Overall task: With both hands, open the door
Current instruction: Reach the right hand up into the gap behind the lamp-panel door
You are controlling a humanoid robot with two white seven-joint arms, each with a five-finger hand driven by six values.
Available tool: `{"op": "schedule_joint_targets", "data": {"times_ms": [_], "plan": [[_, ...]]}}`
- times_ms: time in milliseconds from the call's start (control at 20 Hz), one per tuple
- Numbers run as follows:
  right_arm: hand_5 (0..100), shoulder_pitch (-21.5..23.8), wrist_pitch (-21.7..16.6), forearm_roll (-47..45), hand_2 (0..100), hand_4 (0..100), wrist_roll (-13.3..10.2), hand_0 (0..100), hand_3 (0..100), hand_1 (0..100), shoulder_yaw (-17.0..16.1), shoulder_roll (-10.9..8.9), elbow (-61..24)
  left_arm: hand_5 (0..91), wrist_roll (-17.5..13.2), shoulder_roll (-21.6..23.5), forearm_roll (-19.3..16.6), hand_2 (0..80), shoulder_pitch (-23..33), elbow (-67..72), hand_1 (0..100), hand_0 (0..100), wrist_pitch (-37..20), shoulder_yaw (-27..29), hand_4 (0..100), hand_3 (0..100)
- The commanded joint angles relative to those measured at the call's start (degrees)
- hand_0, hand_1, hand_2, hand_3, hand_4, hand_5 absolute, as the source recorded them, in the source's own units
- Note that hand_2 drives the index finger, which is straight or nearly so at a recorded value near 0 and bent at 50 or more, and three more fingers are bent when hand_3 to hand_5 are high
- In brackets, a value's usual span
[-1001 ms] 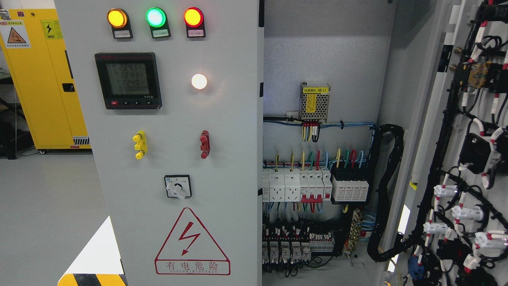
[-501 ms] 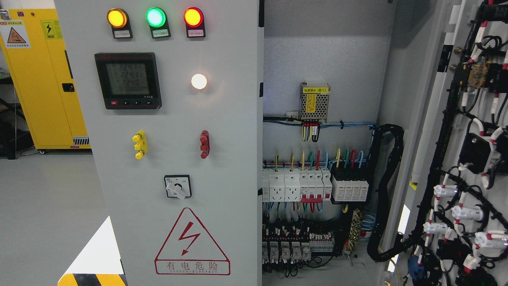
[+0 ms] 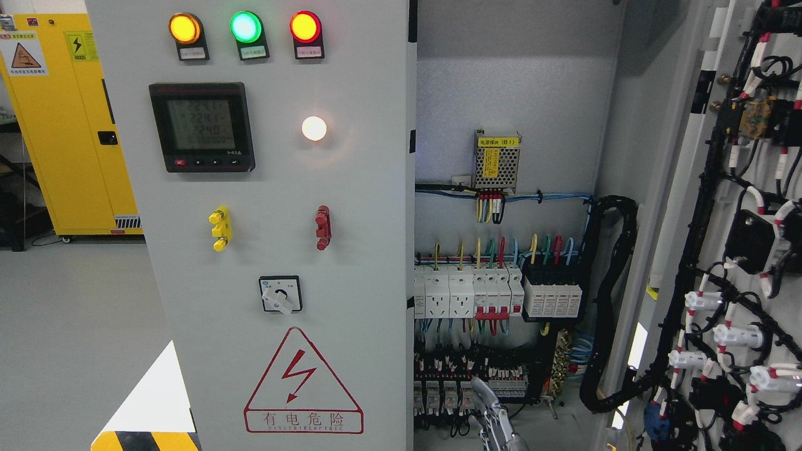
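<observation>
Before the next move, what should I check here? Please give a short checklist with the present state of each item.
1. Right door swung open: ok.
2. Left door open: not ok, it is shut.
3. Right hand in view: ok, at the bottom edge, in front of the open cabinet.
4. Left hand in view: not ok.
5. Right hand apart from the wiring: cannot tell.
6. Cabinet without power: not ok, the lamps are lit.

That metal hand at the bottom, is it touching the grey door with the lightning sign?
No. In the head view the hand rises just right of the door edge, with a gap between them.
</observation>
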Motion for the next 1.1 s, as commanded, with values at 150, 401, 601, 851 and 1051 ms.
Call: {"op": "schedule_joint_targets", "data": {"times_ms": [150, 401, 601, 851, 1051], "plan": [[0, -12.8, 1.63, 0.53, 4, 0, -0.02, 0, 0, 50, 1.34, 0.5, 6.07, 0.0, -0.28, -0.82, -0.07, 0.0, -1.58, -1.27, 56, 12, 0.62, -0.17, 0, 0], [0, -18.79, 1.72, 0.61, 4, 0, -0.02, 0, 0, 50, 0.72, 0.5, 10.82, 0.0, 0.07, -1.18, -0.07, 0.0, -1.75, -1.35, 56, 12, 0.53, -0.08, 0, 0], [0, -23.62, 3.03, 0.61, 4, 0, -0.02, 0, 0, 50, 0.37, 0.5, 15.66, 0.0, 0.16, -1.18, -0.07, 0.0, -2.37, -1.26, 56, 12, 0.53, -0.08, 0, 0], [0, -28.9, 5.32, 0.26, 4, 0, 0.24, 0, 0, 50, -1.56, 0.5, 20.06, 0.0, -0.19, -1.35, -0.07, 0.0, -2.37, -0.91, 56, 12, 0.53, -0.08, 0, 0], [0, -31.01, 6.46, 0.26, 4, 0, 0.24, 0, 0, 50, -1.56, 0.59, 21.29, 0.0, -0.19, -1.53, -0.16, 0.0, -2.28, -0.83, 56, 12, 0.53, -0.17, 0, 0]]}}
